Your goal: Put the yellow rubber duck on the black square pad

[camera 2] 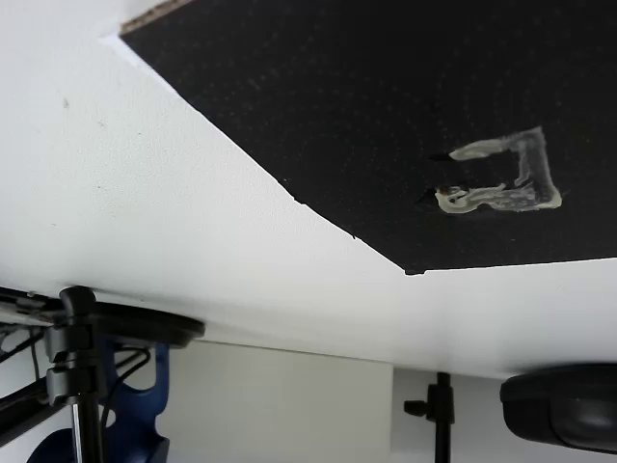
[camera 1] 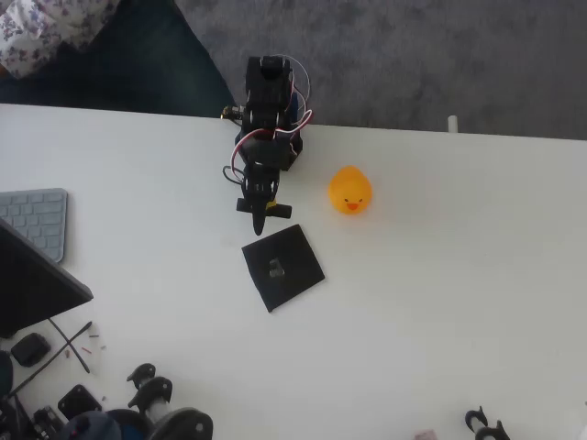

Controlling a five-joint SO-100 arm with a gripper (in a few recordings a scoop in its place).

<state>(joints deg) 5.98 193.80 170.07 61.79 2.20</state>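
Observation:
The yellow rubber duck [camera 1: 349, 191] stands upright on the white table, beak toward the front edge, to the right of the arm. The black square pad [camera 1: 282, 266] lies flat and turned at an angle, with a grey mark [camera 1: 276, 268] at its centre. My gripper [camera 1: 260, 223] points down just behind the pad's back corner, left of the duck and apart from it. Its fingers look closed together with nothing between them. In the wrist view the pad [camera 2: 386, 106] and its grey mark [camera 2: 501, 178] are close below the camera.
A grey keyboard [camera 1: 32, 220] and a dark slanted panel [camera 1: 37, 284] sit at the left edge. Small black parts [camera 1: 147, 394] lie at the front left, black clips [camera 1: 486, 423] at the front right. The arm's base [camera 1: 271, 110] stands at the table's back edge.

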